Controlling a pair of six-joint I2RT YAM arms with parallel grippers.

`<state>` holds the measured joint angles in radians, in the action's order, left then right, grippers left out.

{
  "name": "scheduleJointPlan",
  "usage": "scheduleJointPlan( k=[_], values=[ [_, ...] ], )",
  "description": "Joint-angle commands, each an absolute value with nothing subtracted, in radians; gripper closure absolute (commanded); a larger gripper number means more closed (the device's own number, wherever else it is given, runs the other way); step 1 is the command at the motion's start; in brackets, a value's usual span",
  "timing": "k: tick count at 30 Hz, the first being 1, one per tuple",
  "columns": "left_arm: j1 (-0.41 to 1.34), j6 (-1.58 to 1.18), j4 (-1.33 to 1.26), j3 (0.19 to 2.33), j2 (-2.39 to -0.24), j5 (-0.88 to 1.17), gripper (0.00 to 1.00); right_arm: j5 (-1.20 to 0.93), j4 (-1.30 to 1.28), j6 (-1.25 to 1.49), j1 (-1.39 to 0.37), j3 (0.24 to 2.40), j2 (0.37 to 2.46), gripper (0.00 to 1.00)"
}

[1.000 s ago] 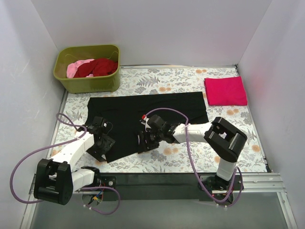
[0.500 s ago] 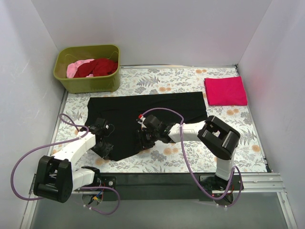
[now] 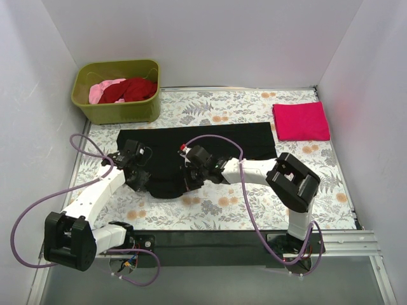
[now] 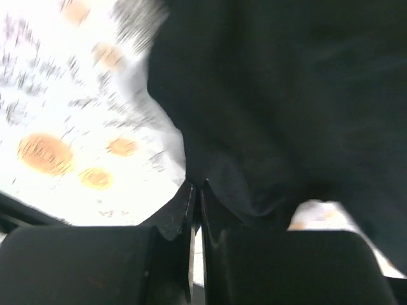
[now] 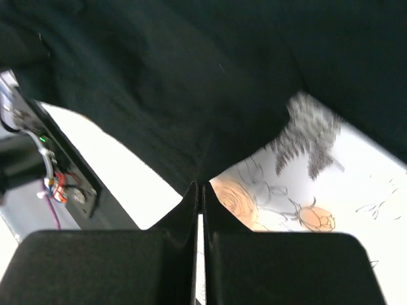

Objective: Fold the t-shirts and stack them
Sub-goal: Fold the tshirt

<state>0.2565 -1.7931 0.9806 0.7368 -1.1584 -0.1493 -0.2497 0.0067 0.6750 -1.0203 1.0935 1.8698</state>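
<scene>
A black t-shirt (image 3: 210, 141) lies spread across the middle of the floral cloth, and its near edge is lifted and drawn toward the back. My left gripper (image 3: 141, 179) is shut on the near left corner of that black t-shirt (image 4: 273, 95). My right gripper (image 3: 191, 180) is shut on the near edge around the middle, where the black cloth (image 5: 165, 89) hangs from the fingertips. A magenta-pink t-shirt (image 3: 301, 121) lies folded at the back right. A dark red t-shirt (image 3: 130, 89) and a pale pink t-shirt (image 3: 103, 90) sit crumpled in the tub.
The olive-green tub (image 3: 117, 108) stands at the back left corner. White walls close in the back and both sides. Purple cables (image 3: 82, 149) loop beside both arms. The floral table cloth (image 3: 254, 203) shows bare in front of the black shirt.
Both grippers closed on the black t-shirt's near edge and moved toward the back, lifting that edge off the cloth and carrying it over the shirt.
</scene>
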Motion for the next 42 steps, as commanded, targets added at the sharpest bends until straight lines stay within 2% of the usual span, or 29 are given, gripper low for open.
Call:
scheduleJointPlan(
  k=[1, 14, 24, 33, 42],
  values=[
    [0.259, -1.756, 0.982, 0.836, -1.169, -0.258, 1.00, -0.215, -0.060, 0.617, -0.991, 1.196, 1.810, 0.99],
    [0.256, -1.542, 0.746, 1.041, -1.339, -0.327, 0.99, -0.322, -0.140, 0.539, -0.802, 1.443, 1.931, 0.99],
    [0.258, -1.358, 0.505, 1.104, -1.469, -0.344, 0.98, -0.376, -0.144, 0.503, -0.764, 1.575, 2.048, 0.99],
    [0.242, -1.325, 0.442, 1.114, -1.565, -0.383, 0.96, -0.325, -0.138, 0.509, -0.755, 1.626, 2.112, 0.96],
    [0.239, -1.258, 0.296, 1.092, -1.594, -0.345, 0.96, -0.302, -0.066, 0.555, -0.721, 1.577, 2.111, 0.94]
  ],
)
